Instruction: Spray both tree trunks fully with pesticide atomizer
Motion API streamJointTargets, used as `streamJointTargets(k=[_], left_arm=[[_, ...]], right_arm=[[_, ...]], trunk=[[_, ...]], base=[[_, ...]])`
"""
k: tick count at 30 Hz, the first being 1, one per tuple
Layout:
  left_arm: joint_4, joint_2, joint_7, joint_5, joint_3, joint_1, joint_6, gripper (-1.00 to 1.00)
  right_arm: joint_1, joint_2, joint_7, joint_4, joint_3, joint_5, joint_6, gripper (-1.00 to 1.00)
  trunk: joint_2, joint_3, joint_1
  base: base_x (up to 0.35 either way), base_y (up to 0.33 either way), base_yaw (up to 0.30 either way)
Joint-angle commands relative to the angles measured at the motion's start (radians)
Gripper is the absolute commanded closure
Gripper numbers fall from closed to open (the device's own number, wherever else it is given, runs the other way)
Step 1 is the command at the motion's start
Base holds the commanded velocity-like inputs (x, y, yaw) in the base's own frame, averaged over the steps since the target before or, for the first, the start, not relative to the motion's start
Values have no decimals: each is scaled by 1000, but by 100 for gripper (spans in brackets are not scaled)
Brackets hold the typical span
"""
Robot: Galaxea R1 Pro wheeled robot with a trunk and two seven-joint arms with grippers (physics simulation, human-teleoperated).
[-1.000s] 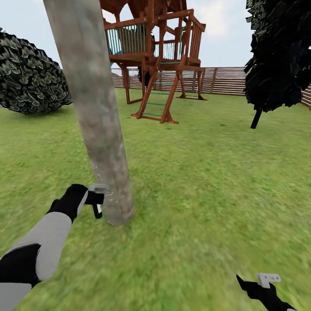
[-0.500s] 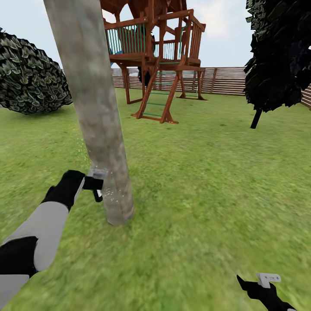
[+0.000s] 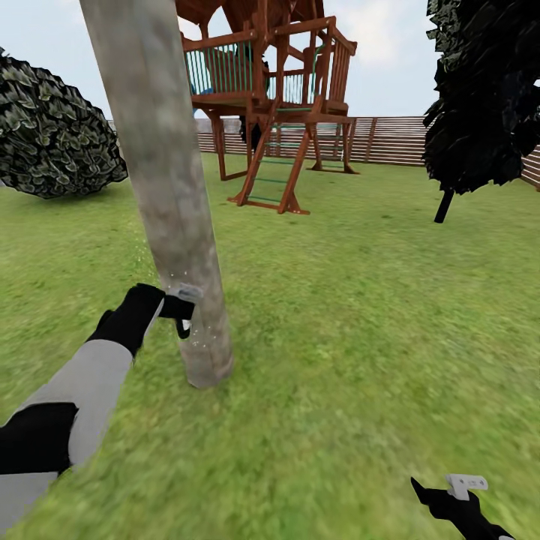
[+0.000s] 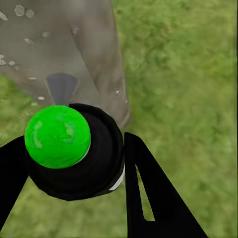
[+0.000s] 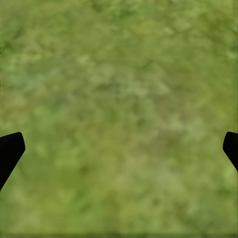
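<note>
Clamping the left claw (image 3: 180, 309) on the pesticide atomizer (image 4: 74, 151), nozzle almost touching the low part of the tree trunk (image 3: 161, 172), with pale droplets speckling the bark. Probably working upward along the trunk, keeping the nozzle aimed squarely. Hanging low over the grass (image 3: 360, 315), right claw (image 3: 450, 491) spread apart, gripping nothing.

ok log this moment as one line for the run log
stage: spraying first trunk | left claw: shut on atomizer, nozzle at tree trunk low down | right claw: open over grass | droplets on bark
</note>
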Motion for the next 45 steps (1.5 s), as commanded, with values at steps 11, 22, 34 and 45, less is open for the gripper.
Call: streamJointTargets(k=[11,22,34,45], left_arm=[[-2,75,-45,33,2,-148,119,100],[-2,24,-43,31,3,-165,122,100],[16,56,-46,47,28,-144,117,100],[97,10,-46,44,28,-47,70,100]], right_arm=[[0,0,0,0,0,0,0,-100],[0,0,0,0,0,0,0,-100],[0,0,-2,0,1,0,0,-100],[0,2,-2,2,2,0,0,-100]], trunk=[[0,0,0],[0,0,0],[0,0,0],[0,0,0]], base=[[0,0,0],[0,0,0],[0,0,0],[0,0,0]])
